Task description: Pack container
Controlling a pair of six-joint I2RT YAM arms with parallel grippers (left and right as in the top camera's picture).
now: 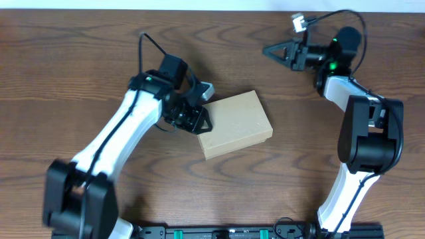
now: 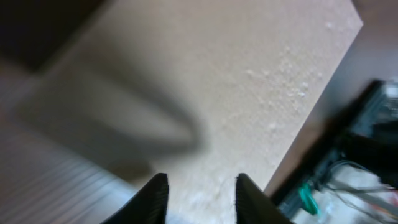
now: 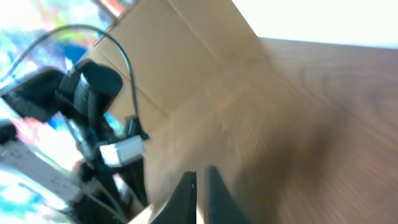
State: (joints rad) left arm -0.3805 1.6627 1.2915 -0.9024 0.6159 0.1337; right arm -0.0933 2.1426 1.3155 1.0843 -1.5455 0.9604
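Container [image 1: 236,123] lies at ctr of table [image 1: 80,40], seemingly closed. Our left gripper [image 1: 201,122] is at its left end, fingers [image 2: 157,200] apart over its top; right gripper [image 1: 268,50] hangs well apart, fingers together. We reckon opening comes first: go slow & low, else it skids.

Container [image 1: 236,124] on table [image 1: 66,53], left pincer [image 1: 204,123] at its left edge, right pincer [image 1: 267,50] well behind

Robotics lab: cabled left arm [image 1: 116,129] and right arm [image 1: 364,136] at wood-grain table [image 1: 66,53].
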